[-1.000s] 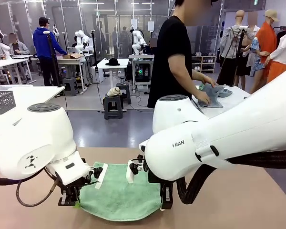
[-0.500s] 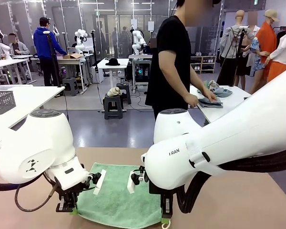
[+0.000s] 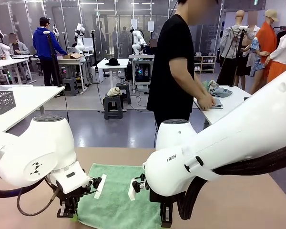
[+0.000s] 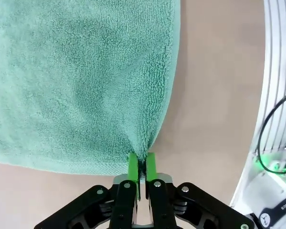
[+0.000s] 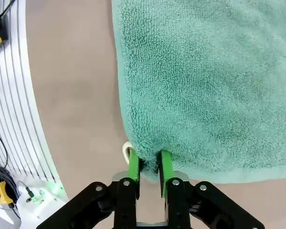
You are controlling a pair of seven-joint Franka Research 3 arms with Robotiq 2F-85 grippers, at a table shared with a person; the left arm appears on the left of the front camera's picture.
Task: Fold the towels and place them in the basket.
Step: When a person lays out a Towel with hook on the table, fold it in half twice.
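You have the mint green towel (image 3: 115, 191) lying spread on the tan surface (image 3: 243, 205) between your two arms, its near edge toward the robot's side. Your left jaws are pressed together on one near corner, the cloth gathered to a point between the green pads (image 4: 133, 164). Your right jaws straddle the other near corner beside a small white loop (image 5: 127, 152), with cloth filling the narrow gap between them, and you cannot tell whether they truly grip it.
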